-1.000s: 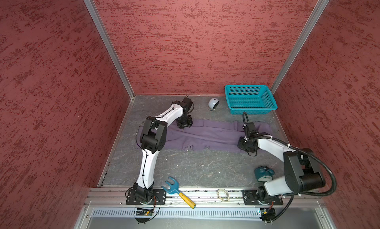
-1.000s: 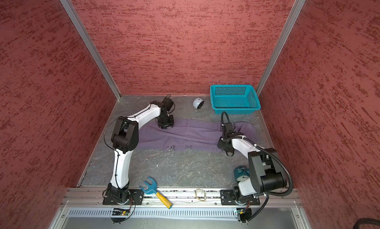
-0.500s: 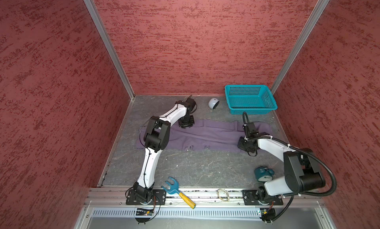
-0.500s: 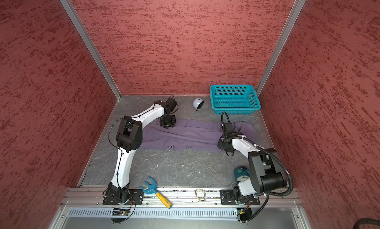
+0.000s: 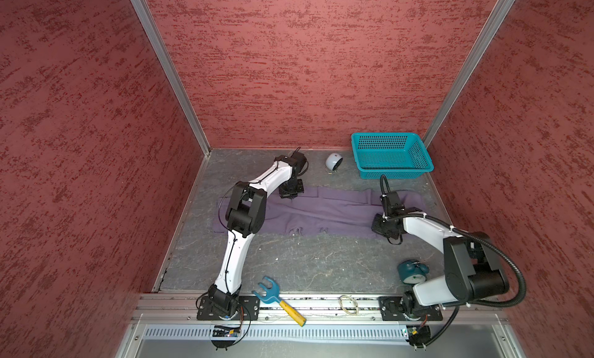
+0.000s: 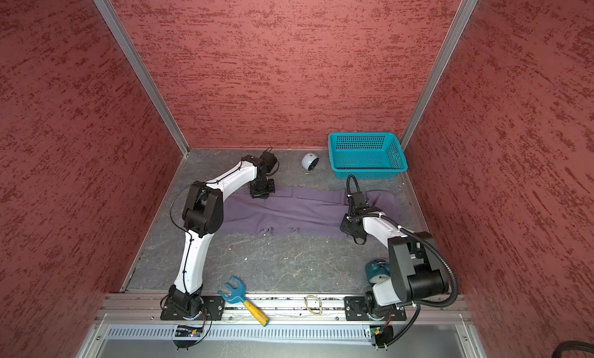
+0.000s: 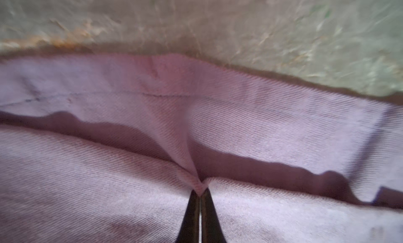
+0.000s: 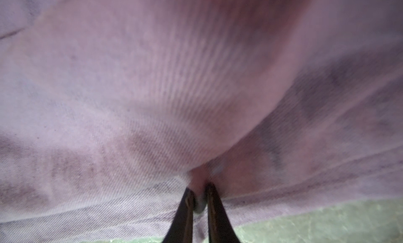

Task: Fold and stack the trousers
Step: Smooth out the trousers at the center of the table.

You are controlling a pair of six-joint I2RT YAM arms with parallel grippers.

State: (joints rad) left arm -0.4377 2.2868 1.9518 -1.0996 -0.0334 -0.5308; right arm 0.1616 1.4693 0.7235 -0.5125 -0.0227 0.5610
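1. Near edge. A metal rail (image 5: pixel 318 314) carries both arm bases. A blue fork-shaped tool (image 5: pixel 276 300) with a yellow handle lies across the rail, just right of the left arm's base. A thin loop (image 5: pixel 349 305) lies on the rail further right. A teal clock (image 5: pixel 413 271) stands on the grey floor (image 5: pixel 289 260) at near right, partly hidden by the right arm.

2. Right gripper (image 5: pixel 384 228). Positioned at the near edge of the trousers (image 5: pixel 321 212), toward their right end. In the right wrist view the right gripper (image 8: pixel 199 191) has its fingers drawn close together, with a fold of purple cloth between the slightly parted tips. The cloth rises away from the floor at that point.

3. Trousers. Laid lengthwise from left to right across the middle of the floor, mostly flat, visible in both top views. Small puckers mark the near edge at mid-length. The left arm's elbow covers part of the left end.

4. Left gripper (image 5: pixel 291 194). Positioned at the far edge of the trousers, left of centre. In the left wrist view the left gripper (image 7: pixel 199 192) has its fingers pressed together on a small tuck of cloth. Creases run outward from the tips.

5. Far edge. A white round object (image 5: pixel 333 162) sits on the floor beyond the trousers. A teal basket (image 5: pixel 390 155) stands at far right, near the back wall, apart from the trousers.
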